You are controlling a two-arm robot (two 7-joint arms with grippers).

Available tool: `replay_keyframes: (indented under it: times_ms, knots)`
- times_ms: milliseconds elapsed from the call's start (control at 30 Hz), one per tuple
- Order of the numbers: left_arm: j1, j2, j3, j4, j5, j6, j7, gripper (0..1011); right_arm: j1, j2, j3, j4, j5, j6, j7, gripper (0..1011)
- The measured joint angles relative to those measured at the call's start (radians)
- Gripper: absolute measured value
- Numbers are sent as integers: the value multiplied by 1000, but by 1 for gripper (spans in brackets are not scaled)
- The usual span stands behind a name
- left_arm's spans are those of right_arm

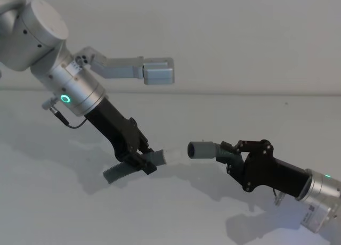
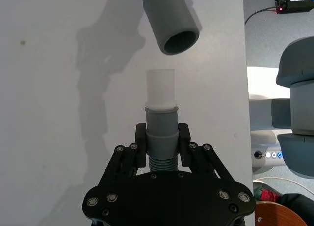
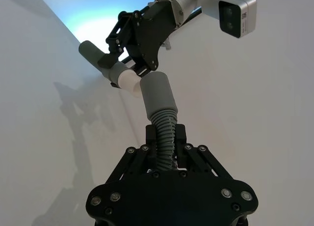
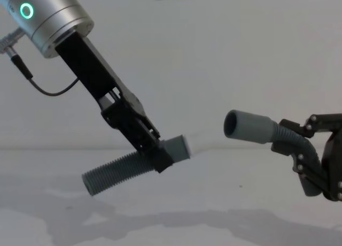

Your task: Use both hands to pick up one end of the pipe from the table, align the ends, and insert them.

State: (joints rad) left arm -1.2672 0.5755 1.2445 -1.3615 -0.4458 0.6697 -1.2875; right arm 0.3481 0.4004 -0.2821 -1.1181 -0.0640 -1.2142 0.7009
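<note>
step in hand: alignment, by judgement; both pipe halves are held off the desk point(image 1: 160, 218), and the white tip point(image 2: 161, 88) faces the socket cuff point(image 1: 201, 149) without touching it, so insertion is not yet done.
next move calls for: bringing the two axes into one line, with the socket cuff lowered and levelled to the white tip, then a straight push along that line; a skewed approach would probably catch the tip on the socket rim.
left pincer point(image 1: 143, 162): clenched on the grey cuff of the left hose piece point(image 4: 115, 174), just behind the white tip; reaches in from the desk's left side.
left hose piece: ribbed body trails free behind the left pincer, slanting down toward the desk's left side; whether its loose end touches the desk cannot be told.
white tip: projects bare beyond the left pincer, pointing right.
gap: open; tip and socket near, apart.
socket cuff: open mouth turned left; sits a little higher than the white tip in the chest view, and is offset and tilted against the tip's axis in the left wrist view.
right hose piece point(image 3: 164, 125): ribbed body bends back from the socket cuff into the right pincer point(image 1: 232, 152).
right pincer: clenched on the ribs just behind the socket cuff; comes in from the desk's near right corner.
placement: both ends aloft over the desk's middle, well in from its far edge.
</note>
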Motion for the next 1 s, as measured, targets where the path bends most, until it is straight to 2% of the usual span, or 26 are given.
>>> replay_keyframes:
  times_ms: [433,1000]
  knots:
    - [-17,-17,15,8,-10,-6,-10,356,1,0,0,2,-3,-4,0,190]
    - [-33,-12,31,-7,-21,6,-14,356,2,0,0,4,-4,-6,0,190]
